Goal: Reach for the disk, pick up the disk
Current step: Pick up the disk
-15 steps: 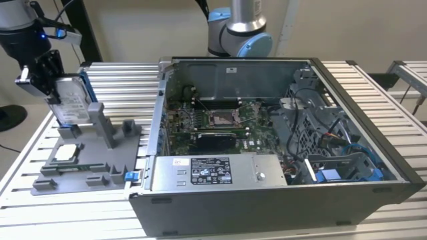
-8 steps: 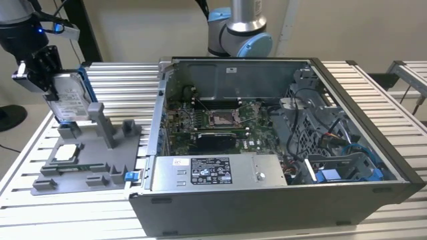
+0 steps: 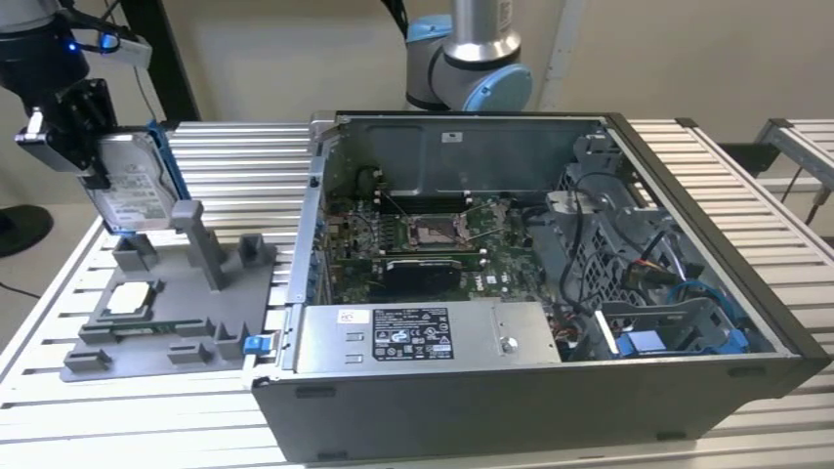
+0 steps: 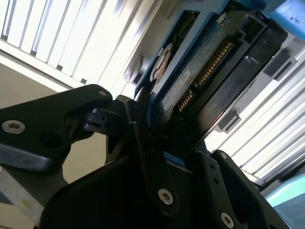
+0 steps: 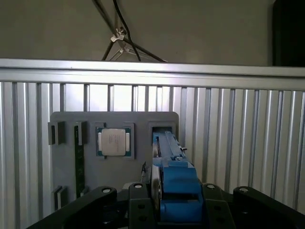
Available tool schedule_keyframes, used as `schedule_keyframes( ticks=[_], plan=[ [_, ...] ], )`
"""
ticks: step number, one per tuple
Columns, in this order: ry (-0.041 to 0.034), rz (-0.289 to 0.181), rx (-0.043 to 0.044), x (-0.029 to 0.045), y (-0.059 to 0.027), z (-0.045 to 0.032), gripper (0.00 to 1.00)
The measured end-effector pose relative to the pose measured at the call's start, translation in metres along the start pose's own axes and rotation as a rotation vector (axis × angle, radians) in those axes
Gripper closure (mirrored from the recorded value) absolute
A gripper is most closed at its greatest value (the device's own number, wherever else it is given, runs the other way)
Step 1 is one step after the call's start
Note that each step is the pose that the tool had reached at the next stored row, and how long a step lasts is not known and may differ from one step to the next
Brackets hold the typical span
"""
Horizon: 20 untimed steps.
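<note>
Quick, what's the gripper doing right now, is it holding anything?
Gripper: jaws closed on the disk, holding it upright on its edge.

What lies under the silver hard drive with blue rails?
A grey plastic tray lies under the silver metal hard drive with blue rails; one end of its slot shows, the rest is covered.
</note>
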<state>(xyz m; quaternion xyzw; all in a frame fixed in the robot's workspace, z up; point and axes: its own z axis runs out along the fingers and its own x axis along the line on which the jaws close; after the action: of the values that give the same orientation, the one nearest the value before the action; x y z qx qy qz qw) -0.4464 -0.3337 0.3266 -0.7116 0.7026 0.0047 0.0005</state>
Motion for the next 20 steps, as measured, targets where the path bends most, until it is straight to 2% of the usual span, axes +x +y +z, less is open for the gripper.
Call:
schedule_keyframes(
  ticks=[6,20],
  plan=[
    [0.0,0.0,0.0,-0.0001,0.0001,-0.0098,1.0],
    [0.0001,0.0,0.0,-0.0004,0.0003,-0.0387,1.0]
  ],
)
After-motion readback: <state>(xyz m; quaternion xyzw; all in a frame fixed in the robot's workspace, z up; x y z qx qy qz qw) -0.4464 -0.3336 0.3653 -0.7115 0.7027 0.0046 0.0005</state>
